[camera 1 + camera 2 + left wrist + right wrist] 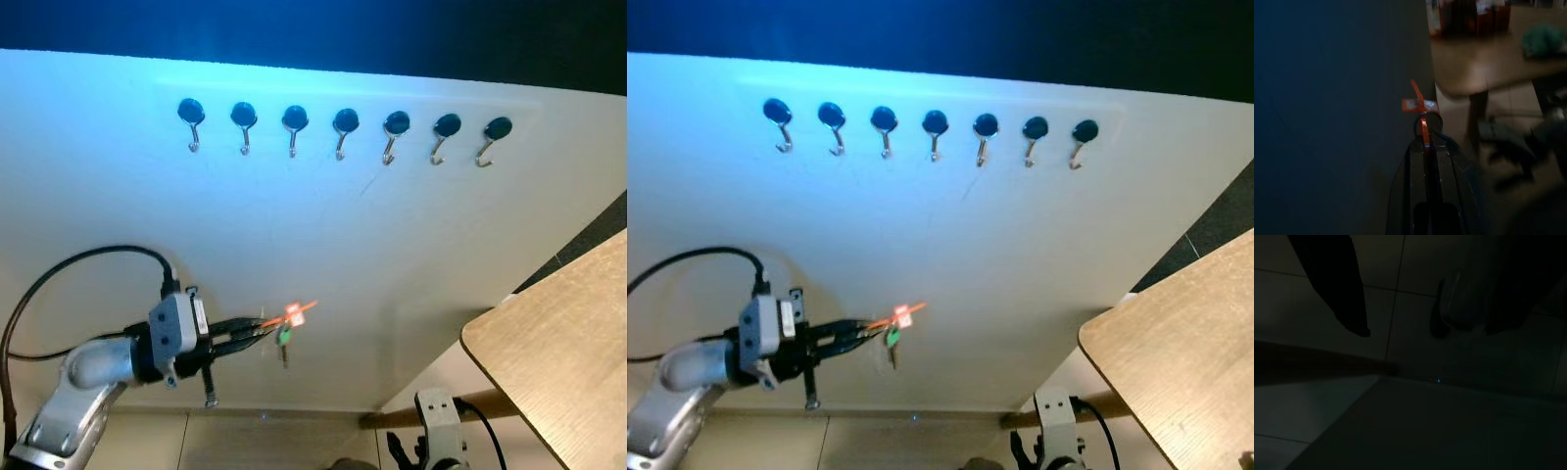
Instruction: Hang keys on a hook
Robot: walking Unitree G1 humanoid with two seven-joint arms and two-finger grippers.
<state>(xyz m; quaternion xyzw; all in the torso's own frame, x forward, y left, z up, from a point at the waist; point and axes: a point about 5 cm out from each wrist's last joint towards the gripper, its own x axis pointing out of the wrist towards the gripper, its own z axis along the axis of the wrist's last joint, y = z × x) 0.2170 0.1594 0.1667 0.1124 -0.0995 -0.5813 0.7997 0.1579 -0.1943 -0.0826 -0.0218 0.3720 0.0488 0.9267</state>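
Gripping keys [285, 336], left gripper [257, 329] below hooks [344, 130].

seven hooks [345, 131], one key bunch [285, 333], one table [563, 343]

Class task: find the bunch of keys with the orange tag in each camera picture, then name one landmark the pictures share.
Left eye view: bunch of keys with orange tag, lower centre-left, at the left pincer.
Right eye view: keys, lower centre-left.
Left wrist view: keys, centre, at the fingertips.
Right wrist view: too dark to tell.
Shared landmark: pale wooden tabletop.
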